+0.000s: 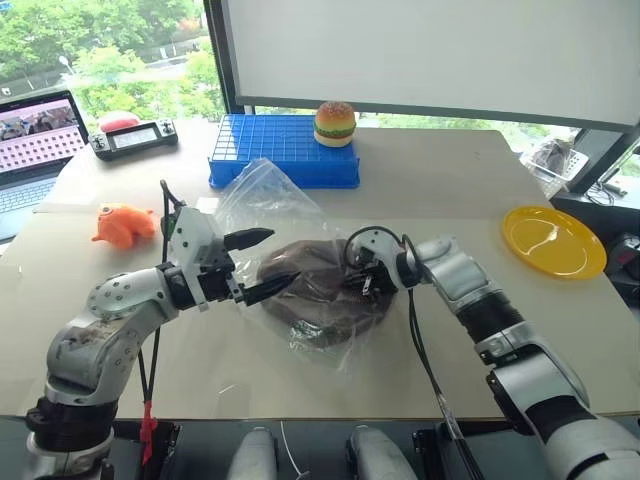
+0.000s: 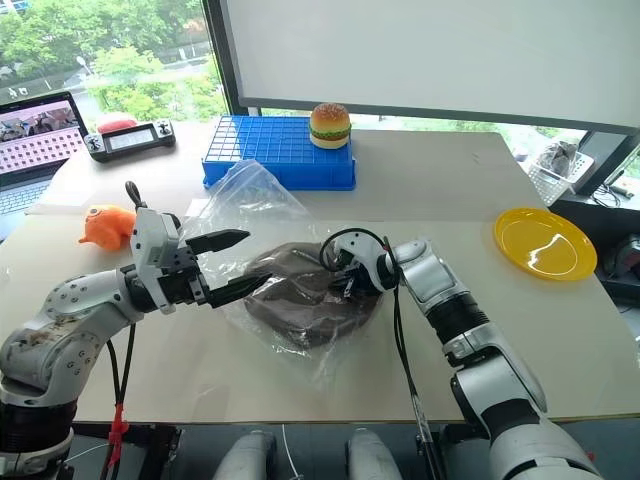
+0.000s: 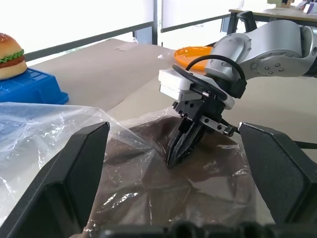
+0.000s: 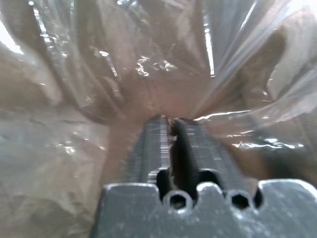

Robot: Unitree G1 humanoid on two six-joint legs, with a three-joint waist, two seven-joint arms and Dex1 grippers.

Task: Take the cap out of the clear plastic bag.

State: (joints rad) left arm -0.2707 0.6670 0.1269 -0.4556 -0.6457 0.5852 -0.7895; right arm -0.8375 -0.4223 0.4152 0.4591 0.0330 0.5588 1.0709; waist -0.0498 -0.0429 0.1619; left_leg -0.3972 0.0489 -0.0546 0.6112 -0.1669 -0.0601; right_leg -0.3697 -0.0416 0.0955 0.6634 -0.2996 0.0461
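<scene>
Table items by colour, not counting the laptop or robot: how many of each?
Blue: 1, crate
Orange: 1, toy
Yellow: 1, plate
Brown: 1, cap
Clear: 1, bag
Multicolour: 1, burger toy
Black: 1, controller
Red: 1, object by the controller
Total: 8

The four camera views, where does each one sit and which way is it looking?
Left and right eye views: on the head, looking down over both arms at the table.
Left wrist view: looks between its own open fingers at the right tool, shut on the clear plastic bag.
Right wrist view: along its shut fingers, into plastic.
All share the cap.

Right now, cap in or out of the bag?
In. The cap lies under the clear plastic bag film, right gripper pinched shut on top.
</scene>
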